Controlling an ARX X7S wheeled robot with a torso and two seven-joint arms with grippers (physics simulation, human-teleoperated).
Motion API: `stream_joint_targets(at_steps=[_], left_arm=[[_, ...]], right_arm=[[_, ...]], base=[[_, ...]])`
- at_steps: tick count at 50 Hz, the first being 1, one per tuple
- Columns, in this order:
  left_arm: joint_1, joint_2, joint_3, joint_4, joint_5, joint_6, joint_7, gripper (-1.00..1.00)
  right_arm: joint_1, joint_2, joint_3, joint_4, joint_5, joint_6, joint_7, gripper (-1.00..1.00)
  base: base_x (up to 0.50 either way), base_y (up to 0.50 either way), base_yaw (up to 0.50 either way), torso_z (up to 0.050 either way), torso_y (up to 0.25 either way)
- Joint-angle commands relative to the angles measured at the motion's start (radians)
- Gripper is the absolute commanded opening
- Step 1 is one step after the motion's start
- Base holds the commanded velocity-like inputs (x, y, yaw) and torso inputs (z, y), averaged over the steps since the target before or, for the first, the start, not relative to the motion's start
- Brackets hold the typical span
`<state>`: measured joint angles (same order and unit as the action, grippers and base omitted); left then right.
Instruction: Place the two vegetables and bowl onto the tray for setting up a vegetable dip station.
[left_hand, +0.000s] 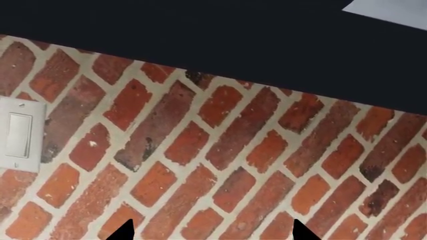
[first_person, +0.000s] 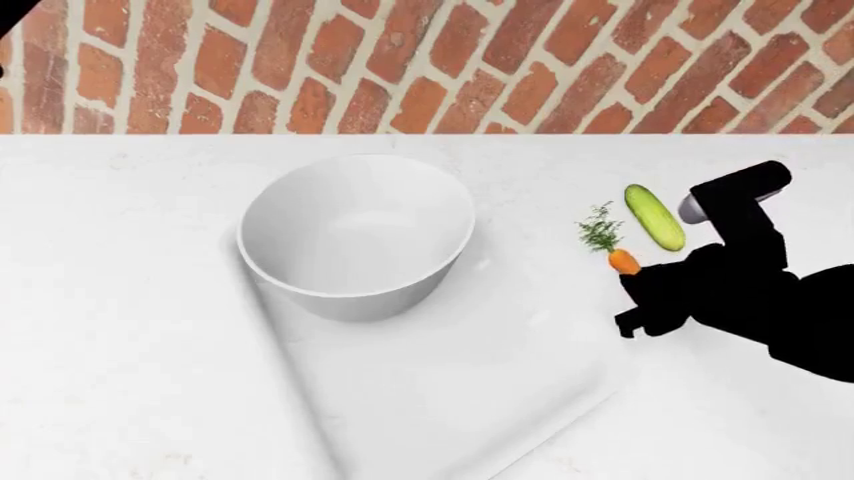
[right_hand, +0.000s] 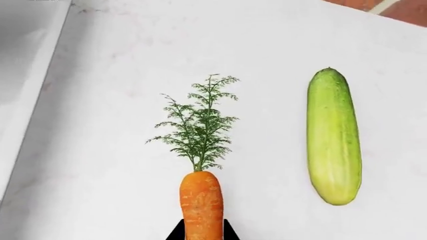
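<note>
Pinching smooth orange carrot: right hand | left hand: spread, facing brick

A white counter runs up to a brick wall at its far edge. On it lies a white tray, near centre. To the tray's right, directly on the counter, lie a small carrot and, just beyond it, a green cucumber.

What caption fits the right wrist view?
Right gripper closing in on the carrot, cucumber lying apart beside it on the white counter.
</note>
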<state>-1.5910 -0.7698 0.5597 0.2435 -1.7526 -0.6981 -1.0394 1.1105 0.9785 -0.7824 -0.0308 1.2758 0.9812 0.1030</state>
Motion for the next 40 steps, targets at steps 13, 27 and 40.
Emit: stream_joint_targets(at_steps=[13, 27, 40], left_arm=[[-0.002, -0.005, -0.004, -0.005, -0.002, 0.002, 0.0, 1.0], [-0.002, -0.008, -0.005, -0.004, -0.004, 0.003, -0.003, 1.0], [-0.003, -0.008, -0.004, -0.001, -0.004, 0.002, -0.006, 1.0]], right_arm=[[0.33, 0.0, 0.021, -0.126, 0.067, 0.266, 0.001, -1.0], [0.535, 0.091, 0.106, -0.226, 0.654, 0.427, 0.202, -1.0], [0.538, 0.165, 0.073, -0.365, 0.974, 0.342, 0.268, -1.0]], base=[[0.0, 0.0, 0.0, 0.0, 0.0], [0.0, 0.0, 0.0, 0.0, 0.0], [0.0, 0.0, 0.0, 0.0, 0.0]])
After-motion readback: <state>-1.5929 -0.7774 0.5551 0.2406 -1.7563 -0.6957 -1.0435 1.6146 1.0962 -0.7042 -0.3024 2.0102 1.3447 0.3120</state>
